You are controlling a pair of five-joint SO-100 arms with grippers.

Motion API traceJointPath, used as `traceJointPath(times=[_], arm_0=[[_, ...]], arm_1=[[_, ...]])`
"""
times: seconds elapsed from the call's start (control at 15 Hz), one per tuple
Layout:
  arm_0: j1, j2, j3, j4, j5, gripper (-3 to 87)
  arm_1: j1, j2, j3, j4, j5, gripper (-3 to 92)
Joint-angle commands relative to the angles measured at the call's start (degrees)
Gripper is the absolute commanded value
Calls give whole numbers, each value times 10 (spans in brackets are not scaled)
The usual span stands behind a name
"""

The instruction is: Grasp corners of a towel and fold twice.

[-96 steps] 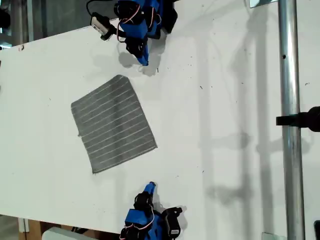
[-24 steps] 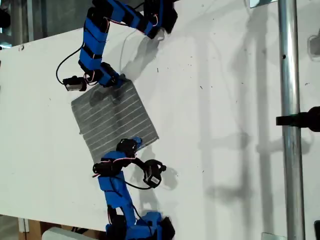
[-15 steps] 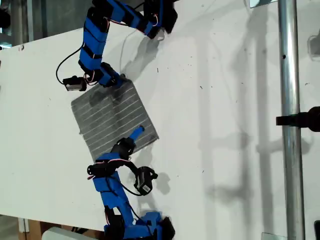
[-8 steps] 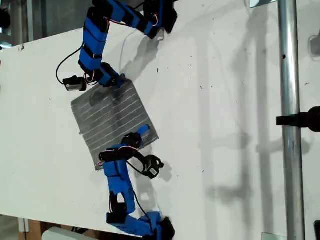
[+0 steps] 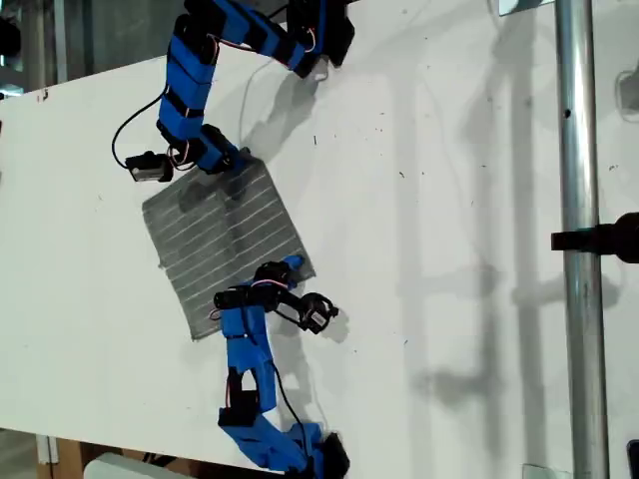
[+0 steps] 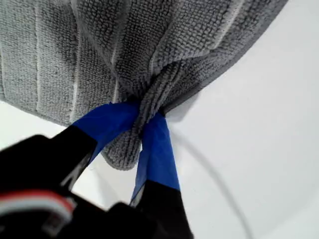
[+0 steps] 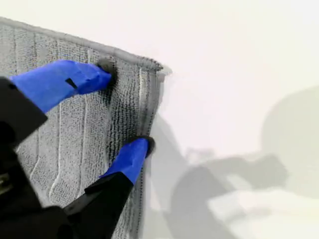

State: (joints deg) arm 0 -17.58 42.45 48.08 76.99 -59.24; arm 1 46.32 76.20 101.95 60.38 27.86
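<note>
The grey striped towel (image 5: 220, 239) lies flat on the white table (image 5: 449, 150). My first gripper (image 5: 238, 160) sits at the towel's far corner in the exterior view. In the first wrist view the first gripper (image 6: 144, 117) is shut on that corner (image 6: 124, 149), with the towel (image 6: 149, 45) bunched between its blue fingers. My second gripper (image 5: 290, 267) is at the towel's near corner toward the exterior view's right. In the second wrist view the second gripper (image 7: 127, 105) is open, both tips resting on the towel (image 7: 75, 134) just inside that corner (image 7: 159, 67).
A metal pole (image 5: 579, 239) with a black clamp (image 5: 604, 239) runs down the exterior view's right side. Both arm bases stand at the table's far and near edges. Bare white table lies between the towel and the pole.
Both arms started folded off the towel. Over the last second the second arm swung toward the exterior view's right and set its gripper on the near corner. The first arm stayed still.
</note>
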Motion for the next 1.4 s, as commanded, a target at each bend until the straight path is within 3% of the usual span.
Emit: traceJointPath(times=[0.0,0.07,0.33,0.53,0.8,1.0,1.33], arm_0=[[4,0,-19,-12,-6,21],[5,0,-18,-12,-5,-25],[5,7,-18,39,1,-27],[21,52,-11,74,3,-27],[104,166,29,159,-28,-27],[205,283,148,167,-109,-27],[355,402,309,120,-252,-27]], arm_1=[[-8,5,-9,-7,5,-2],[-8,5,-9,-7,5,-2],[-10,6,-8,-7,5,-2],[-68,54,25,13,41,-2],[-246,270,100,112,172,-2],[-411,366,111,179,298,-2],[-665,310,82,95,465,-2]])
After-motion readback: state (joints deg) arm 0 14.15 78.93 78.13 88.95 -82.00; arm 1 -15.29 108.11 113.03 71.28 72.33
